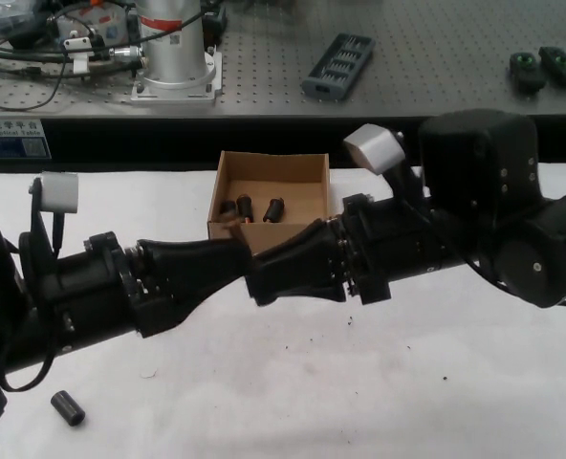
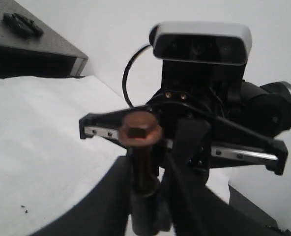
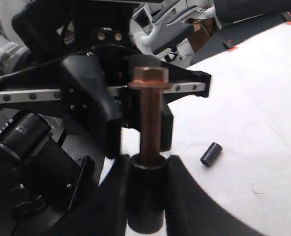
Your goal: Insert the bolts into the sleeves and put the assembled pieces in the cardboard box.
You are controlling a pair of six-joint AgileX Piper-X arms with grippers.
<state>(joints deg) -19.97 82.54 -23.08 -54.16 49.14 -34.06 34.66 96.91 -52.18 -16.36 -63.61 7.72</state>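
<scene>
The right pincer (image 3: 145, 169) was clenched on the sleeve (image 3: 145, 196). The left pincer (image 2: 146, 179), nose to nose with it, was open around the bolt (image 3: 150, 113) (head clear of both). Bolt and sleeve shared one long axis, crosswise to both pincers.

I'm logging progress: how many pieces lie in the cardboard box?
3 pieces in the cardboard box: leftmost, one beside it, one mid-floor. Arms cover part of its front; more may be hidden.
</scene>
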